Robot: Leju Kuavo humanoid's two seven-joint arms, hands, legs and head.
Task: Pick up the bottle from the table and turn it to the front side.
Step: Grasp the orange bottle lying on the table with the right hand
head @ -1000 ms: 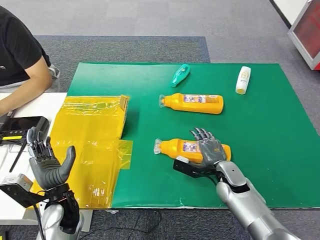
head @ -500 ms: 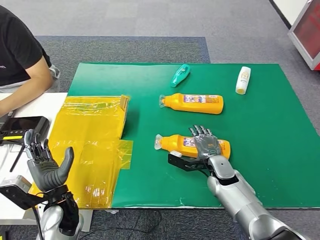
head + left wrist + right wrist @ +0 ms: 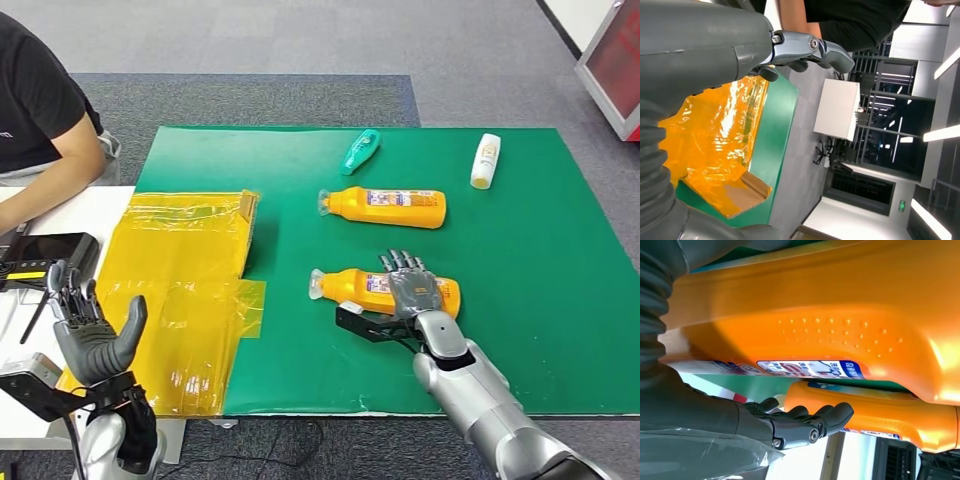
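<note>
Barely shifted since a second ago, our right hand rests over the near orange bottle on the green worktop, fingers extended, not yet wrapped, lining up a grasp.

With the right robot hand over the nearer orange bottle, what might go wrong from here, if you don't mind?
The right robot hand lies over the nearer orange bottle, not visibly closed around it; the smooth lying bottle may roll or slip as the fingers close. The far orange bottle lies just beyond and might get nudged.
</note>
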